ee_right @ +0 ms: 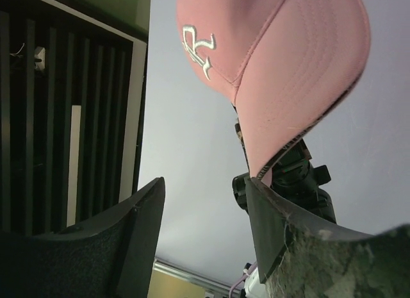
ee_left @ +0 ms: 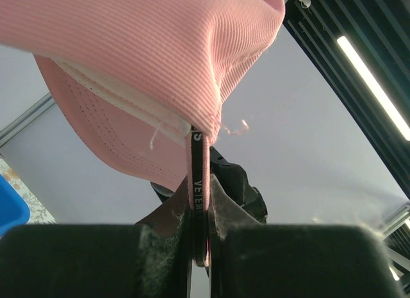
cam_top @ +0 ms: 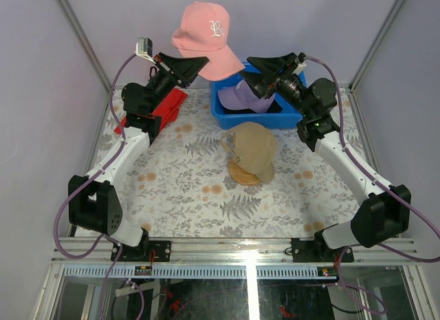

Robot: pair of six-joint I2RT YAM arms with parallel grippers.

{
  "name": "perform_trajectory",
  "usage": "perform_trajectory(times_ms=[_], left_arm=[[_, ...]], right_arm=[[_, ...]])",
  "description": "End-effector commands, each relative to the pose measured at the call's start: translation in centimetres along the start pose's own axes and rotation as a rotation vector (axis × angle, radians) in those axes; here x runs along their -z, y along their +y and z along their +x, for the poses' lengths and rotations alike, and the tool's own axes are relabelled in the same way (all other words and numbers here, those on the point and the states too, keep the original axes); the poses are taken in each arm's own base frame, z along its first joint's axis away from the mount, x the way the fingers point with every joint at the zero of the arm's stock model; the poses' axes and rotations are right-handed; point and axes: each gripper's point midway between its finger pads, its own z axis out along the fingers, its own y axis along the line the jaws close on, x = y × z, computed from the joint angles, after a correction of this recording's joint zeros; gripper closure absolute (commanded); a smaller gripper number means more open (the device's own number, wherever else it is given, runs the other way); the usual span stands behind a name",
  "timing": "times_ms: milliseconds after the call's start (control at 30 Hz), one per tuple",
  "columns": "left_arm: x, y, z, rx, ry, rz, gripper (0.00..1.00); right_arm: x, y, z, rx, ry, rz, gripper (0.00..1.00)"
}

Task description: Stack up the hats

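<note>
Pale lilac walls [cam_top: 41,58] surround a fern-print tablecloth [cam_top: 185,189]; a strip light [ee_left: 375,86] glows in the slatted ceiling [ee_left: 359,29].

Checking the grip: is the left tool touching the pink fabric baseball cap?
Touching. The left wrist view shows the left tool shut on the brim edge of the pink fabric baseball cap, pinched between its fingers.

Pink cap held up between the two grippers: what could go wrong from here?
1. The left gripper pinches only the brim edge of the pink cap, so it may slip or swing.
2. The right gripper is open and the brim lies beside one finger, not between both; closing may miss.
3. If dropped here, the cap may land in the blue bin, not on the tan cap.
</note>
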Motion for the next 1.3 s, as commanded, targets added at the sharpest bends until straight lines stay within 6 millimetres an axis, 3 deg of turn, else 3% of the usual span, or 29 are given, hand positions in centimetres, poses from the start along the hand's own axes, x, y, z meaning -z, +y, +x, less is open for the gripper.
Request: perform_trajectory(times_ms=[0,200,400,567,833,1267], left_arm=[[-0.3,-4.1,-1.3,-0.09,-0.046,0.139,1.0],[-0.4,-4.5,-1.0,-0.058,-0.05,0.168,1.0],[-0.3,-4.6,0.8,-0.029,-0.038,0.183,1.0],[-0.1,-4.0,1.7,0.005,-0.04,0.188,1.0],[0.1,-3.9,1.8,-0.024,-0.05,0.17,1.0],[0.2,-3.0,1.2,-0.048,-0.09,0.153,1.0]], right_arm=[[0.6,1.5,1.5,0.014,0.049,-0.031,0.38],[0.0,0.9,1.1,0.022,0.048,-0.013,0.37],[-1.5,0.3,0.8,0.019,0.046,-0.013,0.37],[-2.8,0.3,1.3,0.009,0.062,-0.023,0.45],[-2.2,-0.1,1.1,-0.006,0.037,-0.025,0.62],[-1.6,0.1,1.6,-0.01,0.042,-0.021,0.62]])
